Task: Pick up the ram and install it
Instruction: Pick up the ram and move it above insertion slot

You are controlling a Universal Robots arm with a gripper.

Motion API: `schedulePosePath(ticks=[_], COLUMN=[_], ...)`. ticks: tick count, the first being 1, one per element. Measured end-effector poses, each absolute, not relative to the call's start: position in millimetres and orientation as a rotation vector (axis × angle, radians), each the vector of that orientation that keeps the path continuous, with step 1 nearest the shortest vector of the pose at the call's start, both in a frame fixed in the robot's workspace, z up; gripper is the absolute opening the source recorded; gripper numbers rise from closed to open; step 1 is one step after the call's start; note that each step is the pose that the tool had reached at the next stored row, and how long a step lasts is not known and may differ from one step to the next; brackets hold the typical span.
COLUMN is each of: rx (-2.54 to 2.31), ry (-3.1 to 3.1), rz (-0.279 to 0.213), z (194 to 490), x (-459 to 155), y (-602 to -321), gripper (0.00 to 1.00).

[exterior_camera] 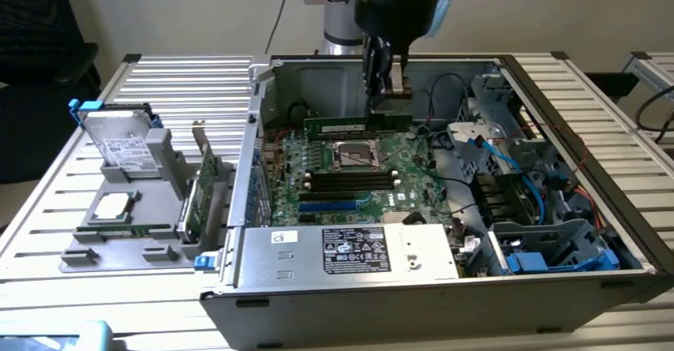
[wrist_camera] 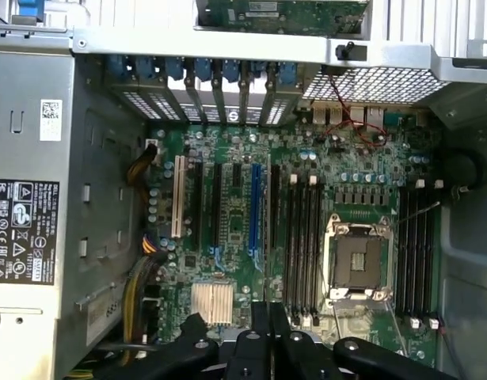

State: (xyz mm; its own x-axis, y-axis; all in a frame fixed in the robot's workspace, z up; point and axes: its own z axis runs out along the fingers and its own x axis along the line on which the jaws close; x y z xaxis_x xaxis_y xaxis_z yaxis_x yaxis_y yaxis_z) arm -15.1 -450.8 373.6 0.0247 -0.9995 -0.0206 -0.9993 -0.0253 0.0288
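Observation:
The ram point(exterior_camera: 356, 124) is a long thin green stick hanging level over the far part of the motherboard point(exterior_camera: 348, 173), inside the open computer case point(exterior_camera: 421, 296). My gripper point(exterior_camera: 386, 98) comes down from above and is shut on the stick near its middle. In the wrist view, the black fingers point(wrist_camera: 294, 352) sit at the picture's edge, with the board spread out below them. Long black memory slots point(wrist_camera: 302, 237) lie on one side of the CPU socket point(wrist_camera: 360, 265), and more slots point(wrist_camera: 417, 237) lie on the other side. The ram itself is edge-on and hard to make out there.
A silver power supply point(exterior_camera: 348, 252) fills the case's near side, and blue cables and drive cages point(exterior_camera: 548, 209) crowd the exterior view's right. Outside the case, a grey fixture point(exterior_camera: 116, 217) on the left holds a hard drive point(exterior_camera: 126, 146) and an upright expansion card point(exterior_camera: 205, 181).

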Motion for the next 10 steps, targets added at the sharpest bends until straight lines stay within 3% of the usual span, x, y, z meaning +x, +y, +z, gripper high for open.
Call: schedulePosePath(ticks=[10], rx=[2.246], ry=[-2.190], rz=[-0.058], z=[373.4], x=[-14.0], y=[-426.4], gripper=[0.13])
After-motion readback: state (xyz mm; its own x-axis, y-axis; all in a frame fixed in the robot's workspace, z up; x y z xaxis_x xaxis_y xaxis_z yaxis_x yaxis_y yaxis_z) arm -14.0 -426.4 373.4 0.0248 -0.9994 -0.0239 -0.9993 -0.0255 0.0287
